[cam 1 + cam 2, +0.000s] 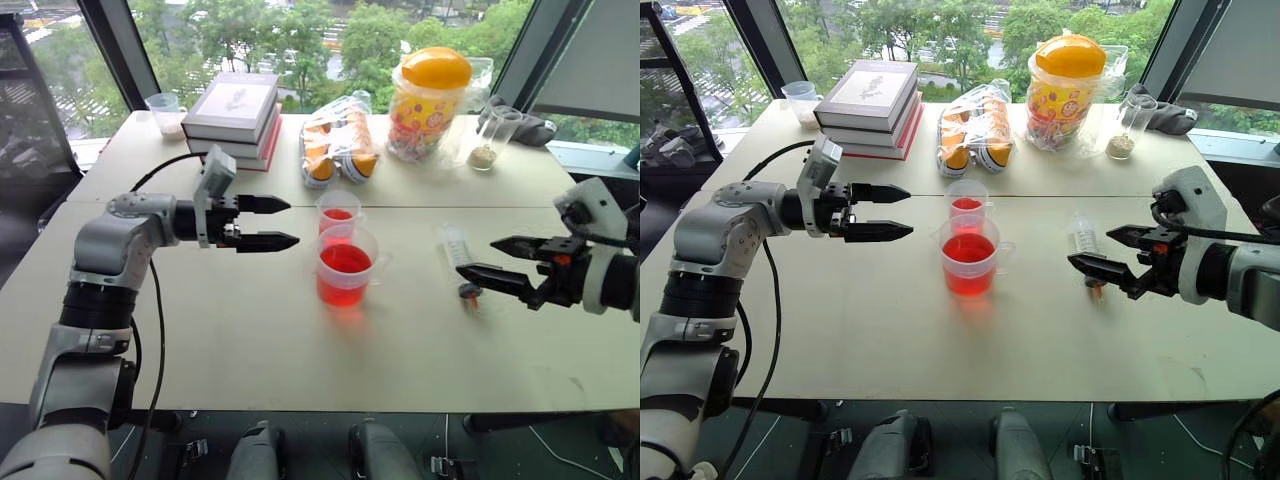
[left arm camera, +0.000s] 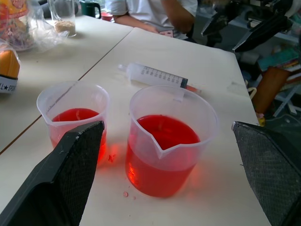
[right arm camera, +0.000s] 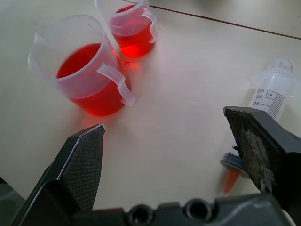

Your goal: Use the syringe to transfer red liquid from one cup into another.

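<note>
On the left, the left gripper [image 1: 280, 223] is held spread and empty above the pale tabletop [image 1: 250, 340], its black fingers pointing toward the cups. Just beside its fingertips stands the wide, squat clear plastic cup with a flared rim and handle [image 1: 345, 268], about half filled with translucent bright red liquid [image 1: 345, 262]. Directly behind it, nearly touching, stands the smaller, narrower clear plastic cup [image 1: 338, 213], which also holds some red liquid.

A spill is judged the nearest risk here: both cups are light and unsecured, and a sideways sweep of the left gripper could tip either one, or push the squat cup into the narrow one behind it.

To the right, well apart from the cups, the large clear plastic syringe with printed graduation marks and a short orange-red tip [image 1: 457, 255] is lying flat on the tabletop. The right gripper [image 1: 483, 257] hovers over its tip end, released and holding nothing. A grasp closed near the tip is judged likely to let the round, smooth barrel roll or squirt away. A grip that covers the plunger end could leave the plunger unreachable for drawing liquid. Small red drops on the tabletop by the cups may also make the surface slippery.
</note>
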Robot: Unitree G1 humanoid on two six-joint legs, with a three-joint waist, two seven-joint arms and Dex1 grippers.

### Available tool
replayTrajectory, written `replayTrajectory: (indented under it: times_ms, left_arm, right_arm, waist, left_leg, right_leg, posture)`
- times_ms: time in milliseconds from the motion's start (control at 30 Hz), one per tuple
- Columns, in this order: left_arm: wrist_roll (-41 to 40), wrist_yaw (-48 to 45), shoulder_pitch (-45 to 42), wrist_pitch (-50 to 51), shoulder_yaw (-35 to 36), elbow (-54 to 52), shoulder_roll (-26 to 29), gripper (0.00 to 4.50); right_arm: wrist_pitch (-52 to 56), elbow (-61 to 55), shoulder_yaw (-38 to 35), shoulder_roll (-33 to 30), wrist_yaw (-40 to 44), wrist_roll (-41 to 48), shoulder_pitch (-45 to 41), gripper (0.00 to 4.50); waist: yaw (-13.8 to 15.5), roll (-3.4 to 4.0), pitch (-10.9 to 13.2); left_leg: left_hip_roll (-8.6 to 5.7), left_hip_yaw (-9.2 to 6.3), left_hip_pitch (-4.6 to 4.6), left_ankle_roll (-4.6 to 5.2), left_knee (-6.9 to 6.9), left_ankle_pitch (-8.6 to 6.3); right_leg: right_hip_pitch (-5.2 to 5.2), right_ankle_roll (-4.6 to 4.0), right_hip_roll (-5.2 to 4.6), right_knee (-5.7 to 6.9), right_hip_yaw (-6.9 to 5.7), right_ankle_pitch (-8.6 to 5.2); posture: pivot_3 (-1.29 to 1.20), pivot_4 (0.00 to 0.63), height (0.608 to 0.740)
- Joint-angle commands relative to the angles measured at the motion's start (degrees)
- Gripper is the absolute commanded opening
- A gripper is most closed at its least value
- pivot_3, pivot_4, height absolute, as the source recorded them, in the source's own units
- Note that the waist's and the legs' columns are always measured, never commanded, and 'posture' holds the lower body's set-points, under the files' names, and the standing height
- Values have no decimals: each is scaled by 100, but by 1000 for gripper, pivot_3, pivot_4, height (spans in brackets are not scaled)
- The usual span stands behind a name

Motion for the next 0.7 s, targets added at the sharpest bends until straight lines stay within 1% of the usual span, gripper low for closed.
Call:
replayTrajectory:
  times_ms: [33,133,200,300,400,533,700]
  left_arm:
    - [-78,11,-56,-72,66,-214,22,4500]
    - [-79,4,-62,-74,48,-211,-9,4500]
    - [-59,4,-84,-125,26,-175,-59,4500]
    - [-25,20,-114,-218,1,-113,-161,4500]
    - [-3,41,-98,-274,-11,-107,-223,4500]
    - [-5,126,-9,-363,27,-145,-290,4500]
    - [-23,247,140,-392,54,-284,-308,4500]
  right_arm:
    - [297,340,189,-50,-248,-34,-493,4419]
    - [391,991,630,-67,-628,-191,-916,4419]
    - [391,1632,1013,-74,-855,-321,-1294,4419]
    - [391,2720,1721,45,-1102,-729,-2069,4419]
    - [391,3600,2297,219,-1246,-1215,-2606,4419]
    - [203,4853,2994,586,-1119,-1958,-3126,4419]
    - [-468,5921,3800,950,-630,-2703,-3568,4419]
  waist:
    - [-1,0,0]
    - [-2,0,0]
    - [-1,0,0]
    - [-4,0,0]
    - [-6,0,0]
    - [-9,1,0]
    - [-13,1,1]
  left_leg:
    - [0,0,0,0,0,0]
    - [0,1,0,0,0,0]
    - [0,3,0,0,0,0]
    - [-1,9,0,0,0,0]
    - [-1,7,-2,0,-2,0]
    - [0,9,-8,1,-6,-1]
    - [0,15,-13,2,-6,-1]
  right_leg:
    - [0,-1,0,0,0,0]
    - [-1,-14,0,0,0,-8]
    - [-1,-15,-1,-1,1,-8]
    - [-3,-18,-2,-2,5,-9]
    - [-6,-16,0,-2,4,-8]
    - [-14,0,1,-1,4,1]
    - [-22,2,0,-1,4,2]
  posture:
    - [0,150,740]
    - [0,150,740]
    - [0,150,740]
    - [0,150,740]
    - [0,150,740]
    - [0,150,740]
    - [0,150,740]
